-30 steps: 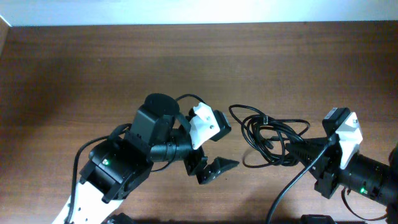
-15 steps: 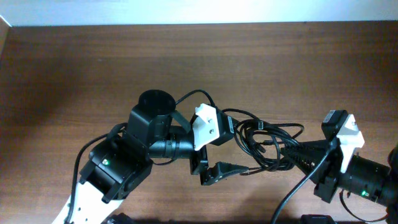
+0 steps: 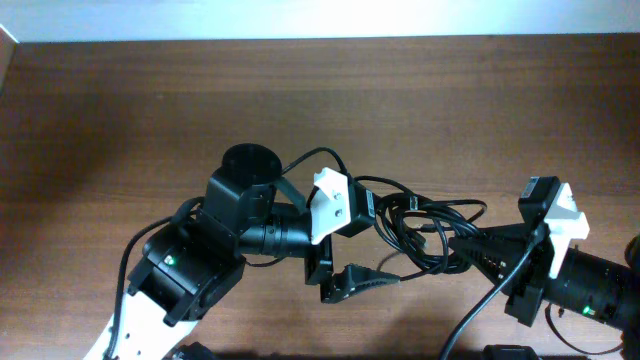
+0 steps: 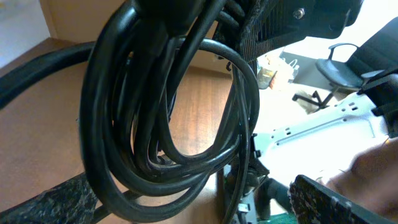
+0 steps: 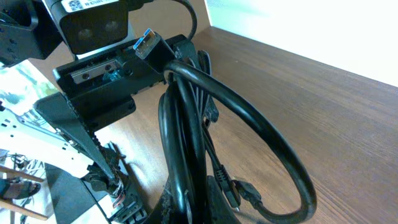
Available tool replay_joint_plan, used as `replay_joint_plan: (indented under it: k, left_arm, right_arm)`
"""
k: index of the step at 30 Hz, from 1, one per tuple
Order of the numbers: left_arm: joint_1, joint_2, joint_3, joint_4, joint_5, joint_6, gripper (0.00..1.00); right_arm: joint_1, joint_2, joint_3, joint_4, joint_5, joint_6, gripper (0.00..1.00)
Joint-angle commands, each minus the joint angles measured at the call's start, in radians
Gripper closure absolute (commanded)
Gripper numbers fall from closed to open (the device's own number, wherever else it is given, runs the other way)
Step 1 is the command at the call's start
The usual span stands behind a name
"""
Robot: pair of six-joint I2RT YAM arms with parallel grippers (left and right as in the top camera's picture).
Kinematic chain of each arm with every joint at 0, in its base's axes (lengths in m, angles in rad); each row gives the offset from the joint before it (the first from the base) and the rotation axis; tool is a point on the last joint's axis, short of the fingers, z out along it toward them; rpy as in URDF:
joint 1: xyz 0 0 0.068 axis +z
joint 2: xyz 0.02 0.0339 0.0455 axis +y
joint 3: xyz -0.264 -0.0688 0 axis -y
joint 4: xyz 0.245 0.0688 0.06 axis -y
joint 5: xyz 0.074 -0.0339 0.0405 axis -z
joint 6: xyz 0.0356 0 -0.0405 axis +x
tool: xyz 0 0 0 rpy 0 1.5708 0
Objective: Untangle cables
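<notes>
Holding side: your right fingers [image 3: 490,246] look clenched on the cables [image 3: 425,222]. In the right wrist view the cords rise straight out of the bottom edge, where the pads sit.
Cable position: bunched between the two arms, at least partly raised off the worktop [image 3: 150,100], with the loops hanging close against the left wrist camera [image 5: 93,22].
Left side: your left fingers [image 3: 360,278] are released and spread wide, with one pad low beside the loops and nothing pinched.
Reason for the hold: anchoring the bundle on the right likely leaves slack strands for the left to pick out.
Free end: a blue-tongued plug [image 5: 146,42] sticks up at the top of the bundle, and you could trace from it.
Risk: pulling apart while loops drape the left wrist could tighten the tangle.
</notes>
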Motion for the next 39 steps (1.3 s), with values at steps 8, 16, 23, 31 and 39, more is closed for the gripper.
replay_joint_plan:
  k: [8, 16, 23, 31, 39]
  left_arm:
    - [0.003, 0.0, 0.006, -0.028, 0.126, -0.055, 0.01]
    - [0.003, 0.0, 0.006, 0.06, 0.126, -0.055, 0.01]
    - [0.003, 0.005, 0.006, 0.2, 0.126, -0.059, 0.04]
    - [0.003, 0.005, 0.006, 0.211, 0.126, -0.059, 1.0]
    - [0.003, 0.005, 0.006, 0.21, 0.113, -0.059, 1.0]
  right_arm:
    - [-0.005, -0.005, 0.013, 0.055, -0.18, -0.003, 0.96]
    - [-0.005, -0.005, 0.013, 0.071, -0.22, -0.003, 0.96]
    - [-0.005, -0.005, 0.013, 0.069, -0.248, -0.003, 0.96]
    - [-0.005, -0.005, 0.013, 0.069, -0.242, -0.003, 0.96]
    - [-0.005, -0.005, 0.013, 0.047, -0.016, 0.0, 0.69]
